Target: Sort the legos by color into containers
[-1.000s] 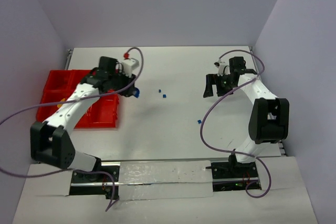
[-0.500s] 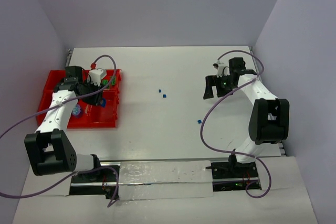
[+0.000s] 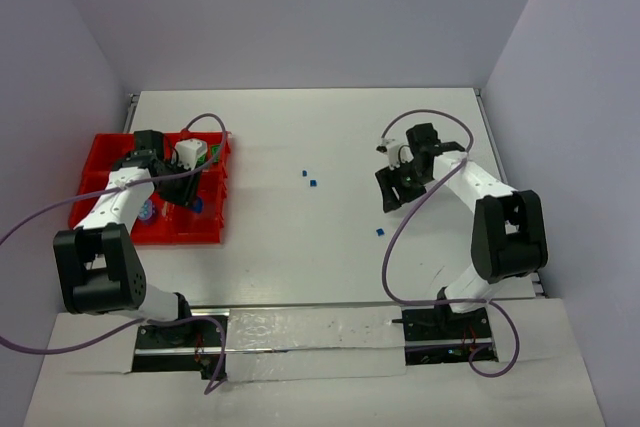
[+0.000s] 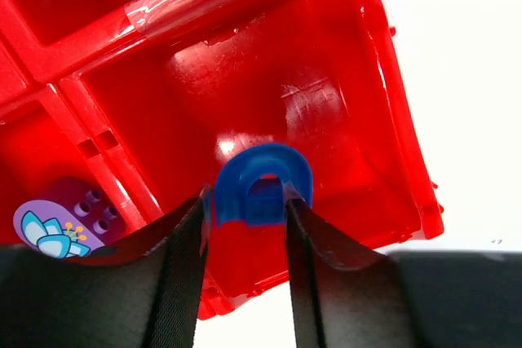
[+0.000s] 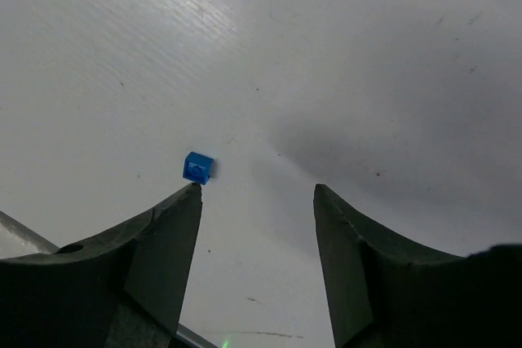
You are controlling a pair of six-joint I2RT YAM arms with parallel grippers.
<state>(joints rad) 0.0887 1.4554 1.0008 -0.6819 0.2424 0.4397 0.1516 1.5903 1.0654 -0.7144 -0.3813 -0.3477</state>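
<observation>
L pincer (image 4: 245,205) is clamped on the blue arch (image 4: 263,178), hanging over a corner compartment of the containers (image 4: 397,128). A purple lego (image 4: 61,222) sits in the next cell. R pincer (image 5: 257,193) is spread wide w/ nothing in it, above the worktop (image 5: 367,55).

What matters: the tiny blue bit (image 5: 197,167) lies just off the tip of the finger at wrist-view left, outside the gap, not btwn the fingers. It's approx cubic, so no long axis to mind. R arm is far nearer than L.

Vs 0.5 s ago: R arm has swung in toward centre and the near edge. L has barely shifted over the bins.
</observation>
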